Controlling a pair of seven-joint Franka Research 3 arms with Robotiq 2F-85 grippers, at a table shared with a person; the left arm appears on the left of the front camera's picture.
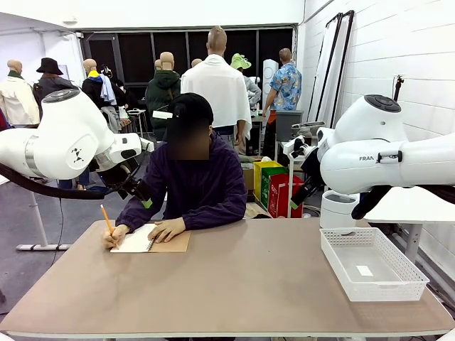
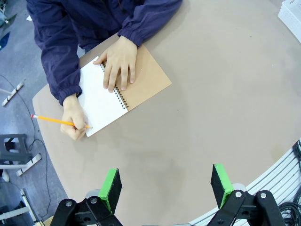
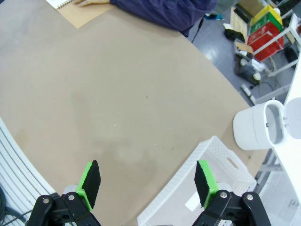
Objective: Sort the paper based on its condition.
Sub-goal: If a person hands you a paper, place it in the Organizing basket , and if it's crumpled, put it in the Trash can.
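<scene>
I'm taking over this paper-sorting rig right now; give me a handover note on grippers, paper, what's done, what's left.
Left gripper: open, holding nothing, above the table near the person.
Right gripper: open, holding nothing, above the table beside the white basket.
Paper: a white page in the spiral notebook; one hand writes on it with a pencil, the other hand lies flat on it.
Done: nothing sorted yet.
Left: all the sorting.

This is looking like a robotics lab or test hall: a white left arm (image 1: 60, 142) and right arm (image 1: 387, 156) are flanking a plain tan table (image 1: 234, 284), a painted block wall (image 1: 405, 50) is running alongside, and coloured crates (image 1: 276, 186) are sitting on the bare grey floor (image 1: 14, 234).
</scene>
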